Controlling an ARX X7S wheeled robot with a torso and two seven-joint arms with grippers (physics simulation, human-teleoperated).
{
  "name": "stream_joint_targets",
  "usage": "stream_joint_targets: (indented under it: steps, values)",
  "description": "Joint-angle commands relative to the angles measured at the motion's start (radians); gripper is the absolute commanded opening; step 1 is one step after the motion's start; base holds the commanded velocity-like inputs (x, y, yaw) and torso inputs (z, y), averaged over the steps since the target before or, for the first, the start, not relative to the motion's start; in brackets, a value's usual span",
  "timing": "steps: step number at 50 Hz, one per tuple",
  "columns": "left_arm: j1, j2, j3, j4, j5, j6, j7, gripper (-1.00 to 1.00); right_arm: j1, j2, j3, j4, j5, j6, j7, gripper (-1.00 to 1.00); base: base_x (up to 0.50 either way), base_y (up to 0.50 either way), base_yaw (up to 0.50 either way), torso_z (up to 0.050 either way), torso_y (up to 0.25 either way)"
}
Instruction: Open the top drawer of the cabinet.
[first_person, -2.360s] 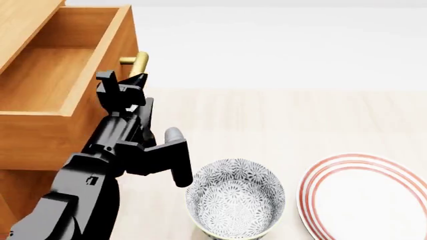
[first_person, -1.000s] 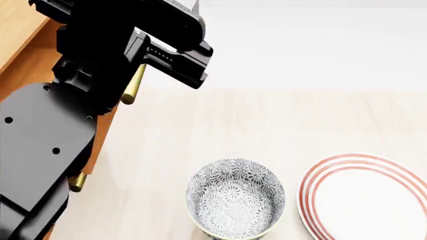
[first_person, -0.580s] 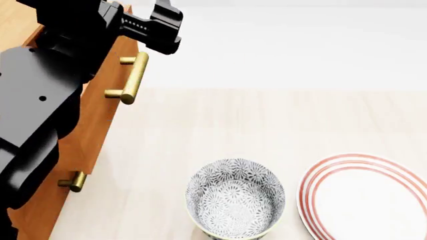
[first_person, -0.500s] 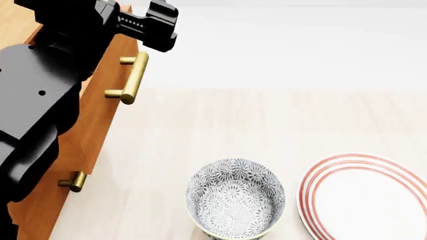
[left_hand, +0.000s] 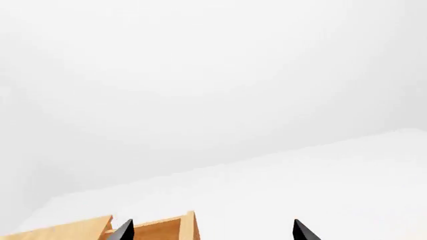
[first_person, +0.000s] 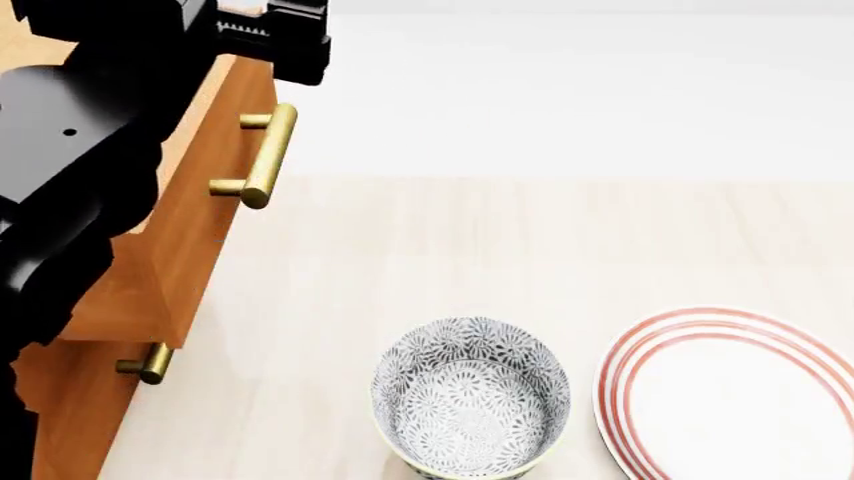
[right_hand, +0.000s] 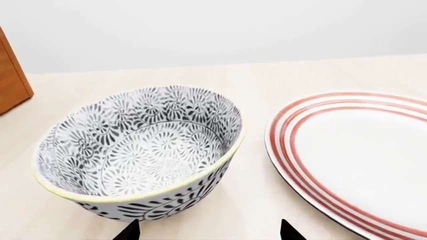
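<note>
Two brass handles show on the cabinet (first_person: 80, 400) from the head view, and the upper one, the bar handle (first_person: 267, 155), sits on the top drawer (first_person: 187, 230), whose front juts out past the body below it at about nine o'clock in the picture. By the look of it the drawer is already drawn out, so my call is that the step in hand is clearing the arm away cleanly.

Left gripper (first_person: 274, 30) is up at eleven o'clock, above the drawer front and apart from the handle, which lies toward five o'clock from it. In the left wrist view its fingertips (left_hand: 123, 231) stand well apart with nothing between them, aimed over the drawer's wooden edge at blank wall.

To do this well: lift clear, don't brush the drawer front, don't nudge it shut.

Right gripper (right_hand: 208, 231) hangs low near the patterned bowl (right_hand: 140, 150), tips spread wide, empty, with the striped plate (right_hand: 353, 150) just beside the bowl.
</note>
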Motion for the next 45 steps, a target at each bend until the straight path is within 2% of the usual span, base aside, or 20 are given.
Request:
stream_joint_targets:
  steps: [1, 5, 11, 28, 34, 45]
  values:
    - [-0.037, 0.04, -0.129, -0.062, -0.158, -0.018, -0.077, 1.0, -0.003, -0.014, 0.017, -0.003, -0.017, -0.003, -0.02, 1.0, 0.0, 0.0, 0.0, 0.0, 0.0]
    - [-0.066, 0.04, -0.171, -0.117, -0.294, -0.004, -0.18, 1.0, -0.002, -0.014, 0.016, -0.002, -0.016, -0.004, -0.02, 1.0, 0.0, 0.0, 0.0, 0.0, 0.0]
    - [-0.093, 0.03, -0.179, -0.169, -0.363, 0.032, -0.256, 1.0, 0.0, -0.015, 0.014, 0.007, -0.016, -0.01, -0.022, 1.0, 0.0, 0.0, 0.0, 0.0, 0.0]
    - [-0.105, 0.018, -0.176, -0.257, -0.432, 0.078, -0.318, 1.0, 0.0, -0.012, 0.012, 0.003, -0.009, -0.006, -0.016, 1.0, 0.0, 0.0, 0.0, 0.0, 0.0]
    - [-0.15, 0.013, -0.19, -0.334, -0.445, 0.101, -0.329, 1.0, 0.004, -0.011, 0.014, 0.002, -0.001, 0.003, -0.012, 1.0, 0.0, 0.0, 0.0, 0.0, 0.0]
    - [-0.24, 0.03, -0.317, -0.527, -0.571, 0.119, -0.409, 1.0, 0.006, -0.009, 0.013, -0.001, 0.004, 0.007, -0.009, 1.0, 0.0, 0.0, 0.0, 0.0, 0.0]
